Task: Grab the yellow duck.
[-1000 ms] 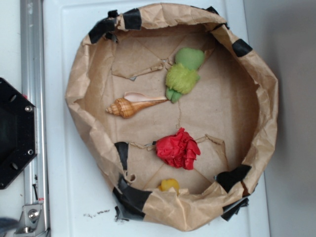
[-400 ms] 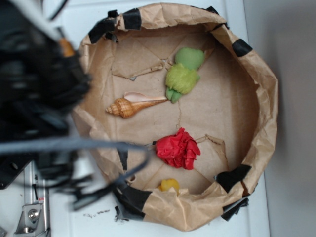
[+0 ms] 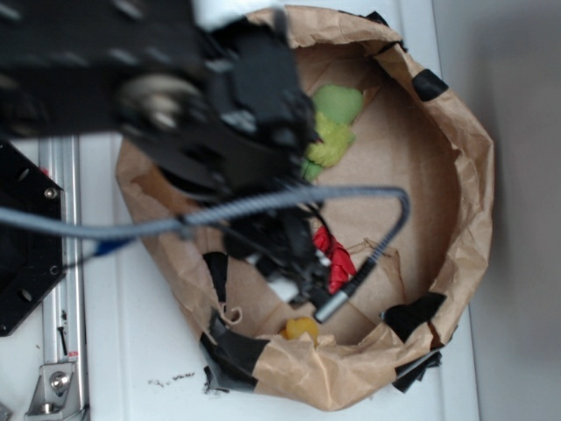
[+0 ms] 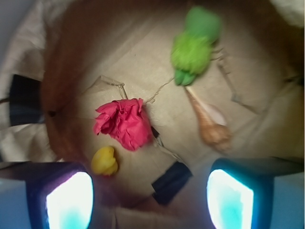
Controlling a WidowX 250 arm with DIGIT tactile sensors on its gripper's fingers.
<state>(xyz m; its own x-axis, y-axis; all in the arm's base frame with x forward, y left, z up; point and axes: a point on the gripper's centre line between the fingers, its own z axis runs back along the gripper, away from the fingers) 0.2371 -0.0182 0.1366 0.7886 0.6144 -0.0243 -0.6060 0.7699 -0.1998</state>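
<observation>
The yellow duck is a small glossy yellow toy lying at the near edge of the brown paper basin, just inside its wall. In the wrist view the yellow duck lies just past the left fingertip, below the red crumpled item. My gripper is open, with only paper and a strip of black tape between its pads. In the exterior view the gripper hangs above the basin floor, a little short of the duck.
A fuzzy green plush toy and a tan spiral seashell lie further in. The arm hides the shell and part of the red item in the exterior view. Raised paper walls with black tape patches ring everything.
The arm has swung in from the left and now reaches over the basin, covering the seashell and part of the red item. The objects have not moved.
</observation>
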